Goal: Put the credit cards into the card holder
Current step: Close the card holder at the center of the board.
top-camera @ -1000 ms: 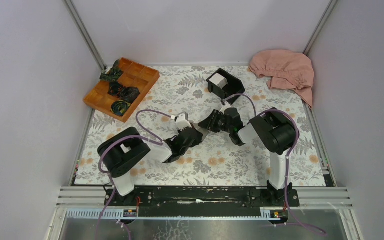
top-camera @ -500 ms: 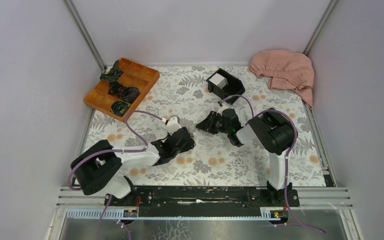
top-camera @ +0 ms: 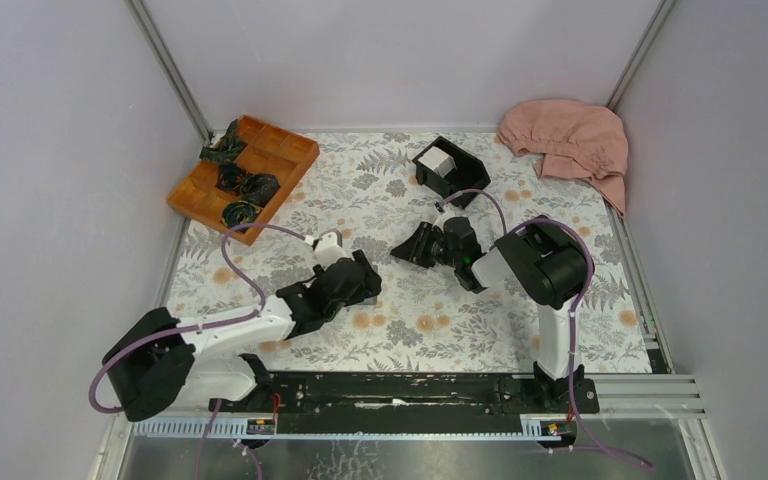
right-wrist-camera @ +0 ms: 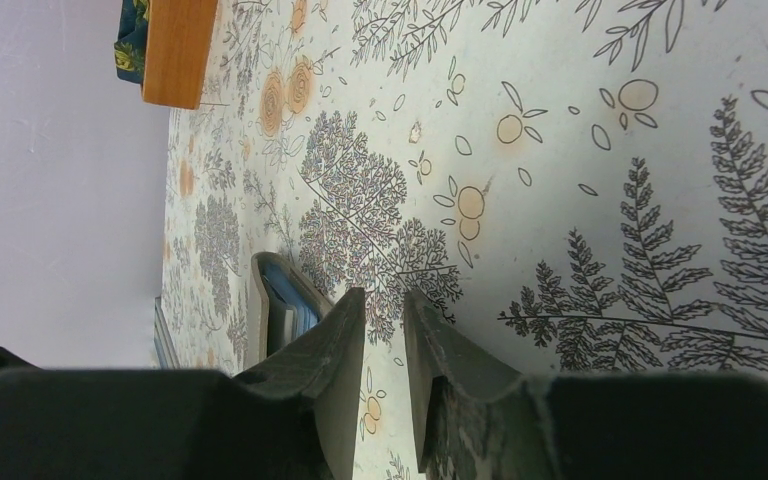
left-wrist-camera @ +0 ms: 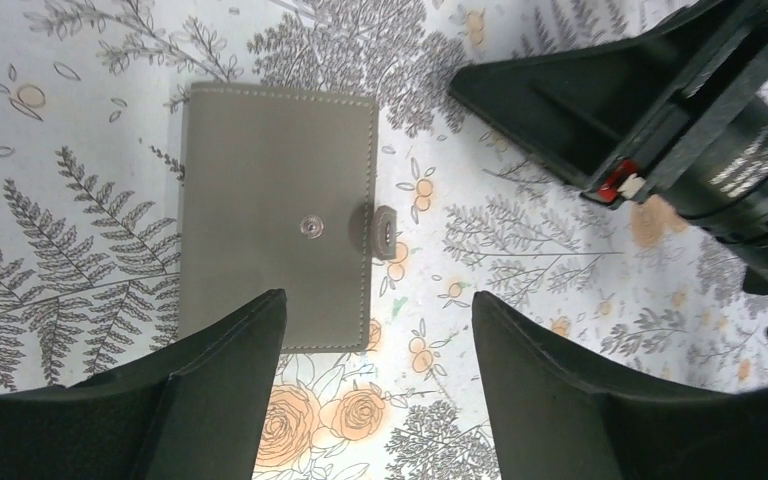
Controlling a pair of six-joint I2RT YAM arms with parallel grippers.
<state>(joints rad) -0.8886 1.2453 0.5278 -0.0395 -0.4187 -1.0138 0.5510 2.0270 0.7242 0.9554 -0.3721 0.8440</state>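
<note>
The card holder (left-wrist-camera: 260,230) lies flat on the counter (top-camera: 410,335) near its middle, grey cover up, between the two arms. Its snap stud (left-wrist-camera: 312,228) is bare and the small tab (left-wrist-camera: 384,232) hangs loose at the edge, so I take it to be folded over but unfastened. From the right wrist's low angle a strip of blue lining shows under the cover, which fits that.

The left fingers (left-wrist-camera: 225,385) hang above the holder's near edge, spread wide and holding nothing. One is over its corner and the other over bare counter, placed, I would guess, to steady the holder or lift its cover. The right fingers (right-wrist-camera: 335,360) lie low near the tab side. They are drawn almost together, with only a sliver of counter between them and nothing pinched. A thin wedge like that looks suited to slipping under the flap.

The credit cards (top-camera: 437,160) are not yet in play. The white stack sits in the black box (top-camera: 470,178) further back, well apart from the holder.

The counter wears a pale sheet printed with grey ferns and orange blossoms, and a thin holder may well slide on it when nudged. Plain lilac-grey walls (top-camera: 380,60) close the space on three sides, and a black rail (top-camera: 400,385) at the near edge carries the arm bases. An orange tray (top-camera: 290,152) holding dark bundles (top-camera: 245,187) sits back left. A pink cloth (top-camera: 568,135) is heaped in the back right corner.
</note>
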